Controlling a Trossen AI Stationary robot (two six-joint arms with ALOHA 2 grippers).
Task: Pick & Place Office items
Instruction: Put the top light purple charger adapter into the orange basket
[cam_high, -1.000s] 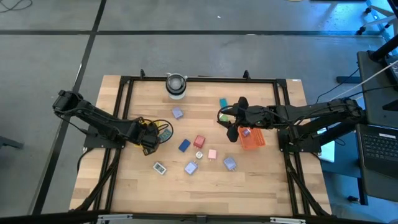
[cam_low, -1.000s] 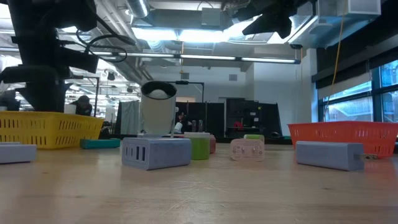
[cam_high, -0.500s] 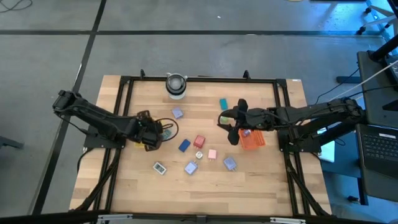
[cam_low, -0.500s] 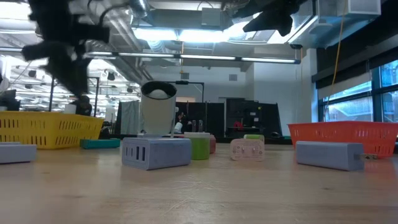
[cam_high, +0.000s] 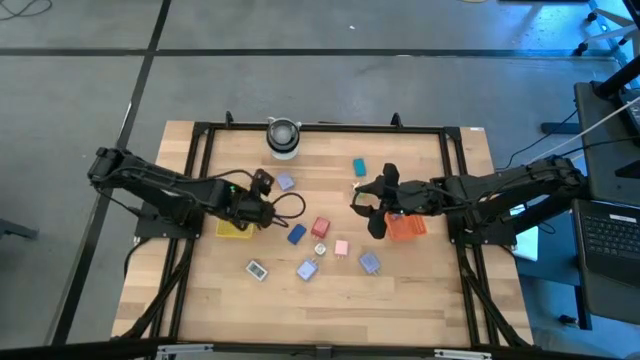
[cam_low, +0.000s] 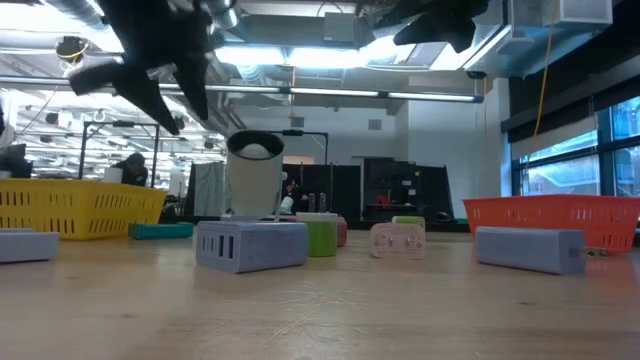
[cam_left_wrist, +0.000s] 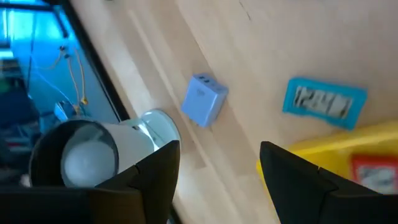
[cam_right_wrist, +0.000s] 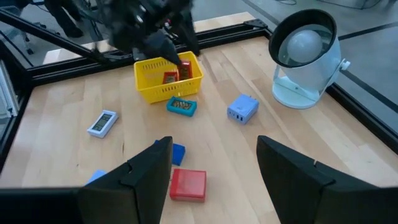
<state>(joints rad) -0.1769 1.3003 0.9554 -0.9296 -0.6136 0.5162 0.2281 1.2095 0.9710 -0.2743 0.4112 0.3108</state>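
The worktop (cam_high: 420, 290) is pale wood, matt. The yellow tray (cam_right_wrist: 163, 84) looks like perforated plastic; the red block (cam_right_wrist: 188, 185) smooth, perhaps plastic.

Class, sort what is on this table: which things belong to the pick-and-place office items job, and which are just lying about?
Job: red block; blue block; pink piece; lavender adapter; white clock; teal piece.
Lying about: grey-white cylinder.
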